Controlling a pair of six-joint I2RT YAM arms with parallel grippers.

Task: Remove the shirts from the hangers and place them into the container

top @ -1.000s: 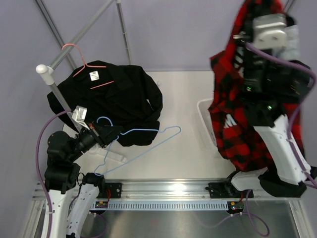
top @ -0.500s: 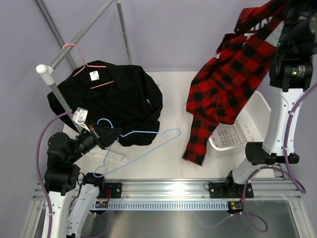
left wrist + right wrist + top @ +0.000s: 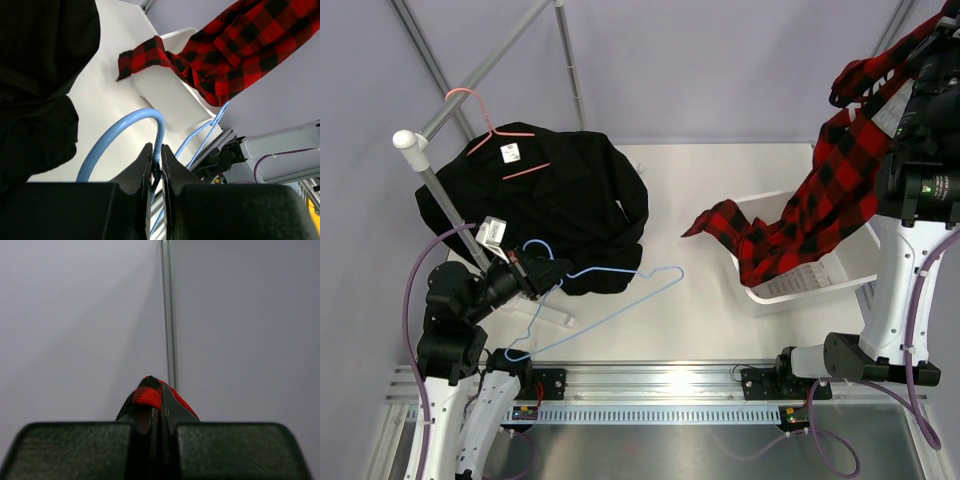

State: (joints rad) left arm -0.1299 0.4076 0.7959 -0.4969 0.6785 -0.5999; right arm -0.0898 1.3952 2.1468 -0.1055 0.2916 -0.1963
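Pale grey walls backed a white desk (image 3: 680,190) in the top external view. A plain black shirt (image 3: 570,195) with a small white neck label hung on a thin pink wire hanger (image 3: 490,135), whose hook sat over a thick grey-white rack pole (image 3: 500,60). The left tool (image 3: 530,270) gripped the hook of a thin light blue wire hanger (image 3: 620,295), whose frame lay over the desk just in front of the black shirt. At the right stood a white rectangular plastic laundry basket (image 3: 840,280). A red-and-black buffalo plaid shirt (image 3: 825,200) hung from the upper right corner down into the basket, with one sleeve trailing over the basket's left rim onto the desk.

From the left wrist view, the left tool (image 3: 156,162) was closed almost fully, with the blue hanger's hook (image 3: 120,132) pinched between its fingers. The black shirt (image 3: 40,75) filled the left side. Beyond it, the plaid sleeve (image 3: 145,55) lay across the basket's rim (image 3: 165,95).

From the right wrist view, the right tool (image 3: 160,412) was closed tight on a fold of the plaid shirt (image 3: 149,396), against a plain grey wall and a thin vertical rod (image 3: 169,310).
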